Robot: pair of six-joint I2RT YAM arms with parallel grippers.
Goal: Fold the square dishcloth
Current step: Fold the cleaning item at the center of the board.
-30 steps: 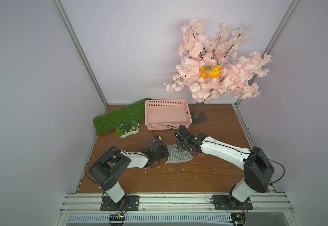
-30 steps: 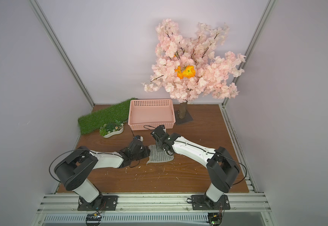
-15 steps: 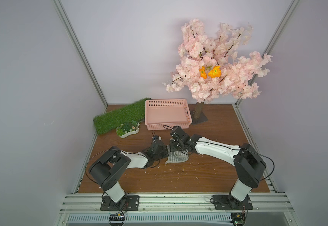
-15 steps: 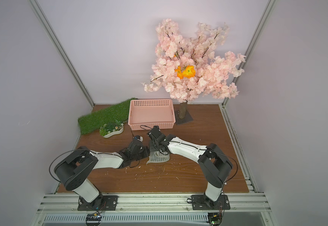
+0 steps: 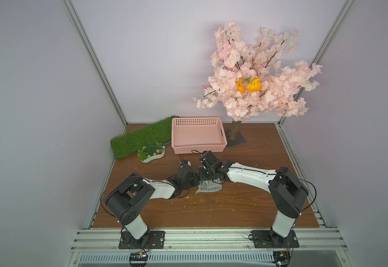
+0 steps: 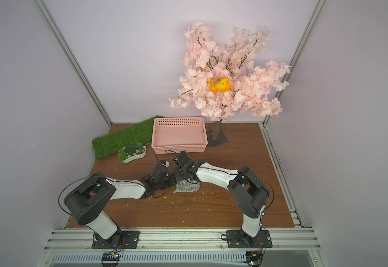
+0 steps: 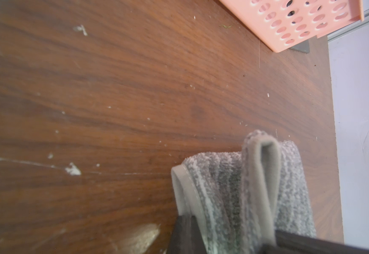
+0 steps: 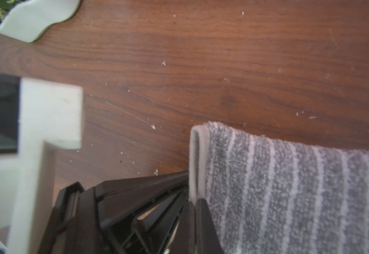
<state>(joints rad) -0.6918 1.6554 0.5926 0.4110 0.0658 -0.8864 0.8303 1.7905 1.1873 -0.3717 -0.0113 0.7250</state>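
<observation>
Wood table [image 5: 246, 208]; blossom tree [image 5: 253, 76] back right; pink basket [image 5: 198, 149] back centre; dishcloth [image 5: 208, 186] mid-table, in front of basket, bunched, held by both grippers; left gripper [image 7: 232, 228] clamped on gathered cloth; right gripper [image 8: 195, 203] pinched tight on hem [image 8: 193, 154]; grippers close together.

Soft even light; wrist views blurred up close.
</observation>
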